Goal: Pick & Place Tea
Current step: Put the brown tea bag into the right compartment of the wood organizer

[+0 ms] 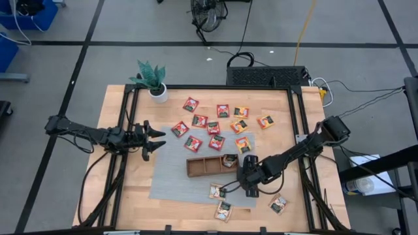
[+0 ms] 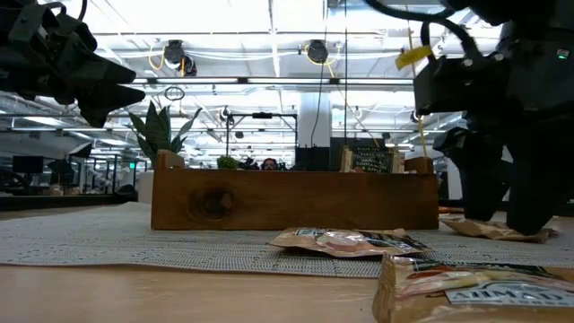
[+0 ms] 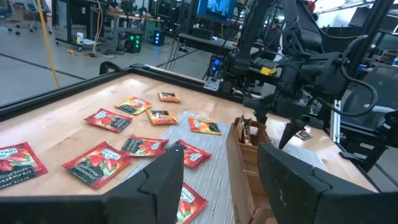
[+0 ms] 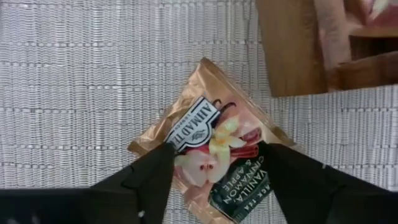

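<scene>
Target sachet (image 4: 214, 146): vanilla, cinnamon and apple tea, coppery foil, lying flat on the grey woven mat (image 4: 81, 74), one corner close to the wooden tray (image 4: 292, 46) but not in it.
Right gripper (image 4: 214, 177): directly over that sachet, fingers spread to either side of its printed face, nothing held; contact with the foil not determinable.
Left gripper (image 1: 155, 140): parked above the mat's left edge, fingers apart, empty, well clear of the work.
Tray contents: one sachet (image 1: 230, 160) visible in the right-hand compartment; other two compartments appear bare from above.
Remaining tea: red and orange-yellow sachets (image 1: 214, 126) scattered behind the tray; three pale ones in front, one on the mat (image 1: 217, 190), two on bare wood (image 1: 224, 210).
Weight, judged: very light; no load on the arm worth noting.
Stiffness, judged: thin and floppy, slightly puffed in the middle; likely to sag or fold if lifted by one corner.
Surface, judged: glossy foil, slippery against smooth finger pads; rough mat weave underneath may help fingertips get under an edge.
Fragility, judged: low; crumpling tolerable.
Grasp point, judged: pinch across two opposite edges near the middle, fingers pressed down onto the mat first.
Risk, judged: sachet skating sideways during closure, or slipping out over the tray wall.
</scene>
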